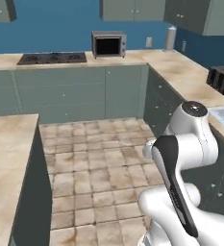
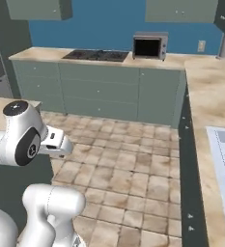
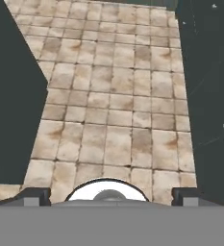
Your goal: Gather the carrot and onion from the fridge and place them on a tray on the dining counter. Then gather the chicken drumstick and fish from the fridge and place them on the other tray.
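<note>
- Holding the tool (image 3: 111, 194) released, tips spread wide and grasping nothing, probably so it is ready for a first pick.
- Pointing the tool down at the tiled floor (image 3: 113, 110), with dark cabinet fronts on either side. This looks like a travel posture, not a reach.
- Carrying the arm (image 1: 180, 158) folded close above the base, likely to keep clear of the cabinets while driving through the kitchen.
- Standing on open floor between a pale table (image 1: 7, 158) on the left and a longer run of table (image 1: 190, 72) on the right.
- Facing the back wall, with a cooktop (image 1: 51, 58) and a microwave (image 1: 108, 44) on the table there and a toaster (image 1: 222, 79) off to the right.
- Being unable to tell where the carrot and onion are. Judging from the task alone, placing them inside the fridge, just left of the table with the cooktop.
- Reading the task as barely begun, with nothing gathered and the approach to the fridge yet to be made.
- Expecting the next move to call for turning or driving the base, since nothing within the arm's reach here is worth grasping.
- Watching for the folded elbow clipping a table edge during any turn in this narrow aisle.
</note>
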You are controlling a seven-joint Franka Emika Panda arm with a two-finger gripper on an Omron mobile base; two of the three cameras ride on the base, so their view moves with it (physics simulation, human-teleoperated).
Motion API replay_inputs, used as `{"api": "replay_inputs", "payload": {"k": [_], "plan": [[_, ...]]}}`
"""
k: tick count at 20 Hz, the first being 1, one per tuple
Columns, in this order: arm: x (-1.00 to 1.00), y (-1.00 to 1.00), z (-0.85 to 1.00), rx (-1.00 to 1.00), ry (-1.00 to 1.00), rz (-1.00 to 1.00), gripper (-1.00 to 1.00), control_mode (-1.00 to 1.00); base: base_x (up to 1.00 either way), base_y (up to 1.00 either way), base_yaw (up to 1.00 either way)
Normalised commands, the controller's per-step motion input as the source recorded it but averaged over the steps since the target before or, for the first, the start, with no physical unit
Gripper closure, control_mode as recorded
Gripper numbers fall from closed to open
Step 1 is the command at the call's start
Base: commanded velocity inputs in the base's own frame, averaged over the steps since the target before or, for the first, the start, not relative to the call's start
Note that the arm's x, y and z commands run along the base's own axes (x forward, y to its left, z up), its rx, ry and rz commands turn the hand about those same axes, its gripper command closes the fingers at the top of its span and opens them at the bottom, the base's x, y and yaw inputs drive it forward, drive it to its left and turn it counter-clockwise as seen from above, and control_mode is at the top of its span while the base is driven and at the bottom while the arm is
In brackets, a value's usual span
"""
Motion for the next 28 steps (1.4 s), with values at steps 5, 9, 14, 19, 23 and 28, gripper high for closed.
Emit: {"api": "replay_inputs", "payload": {"k": [5, 9, 14, 19, 23, 28], "plan": [[0.0, 0.0, 0.0, 0.0, 0.0, 0.0, -1.0, 1.0, 1.0, -0.22, 0.38], [0.0, 0.0, 0.0, 0.0, 0.0, 0.0, -1.0, 1.0, 1.0, -0.3, 0.39], [0.0, 0.0, 0.0, 0.0, 0.0, 0.0, -1.0, 1.0, 1.0, -0.32, 0.4], [0.0, 0.0, 0.0, 0.0, 0.0, 0.0, -1.0, 1.0, 1.0, -0.34, 0.4], [0.0, 0.0, 0.0, 0.0, 0.0, 0.0, -1.0, 1.0, 1.0, -0.32, 0.41], [0.0, 0.0, 0.0, 0.0, 0.0, 0.0, -1.0, 1.0, 1.0, -0.31, 0.41]]}}
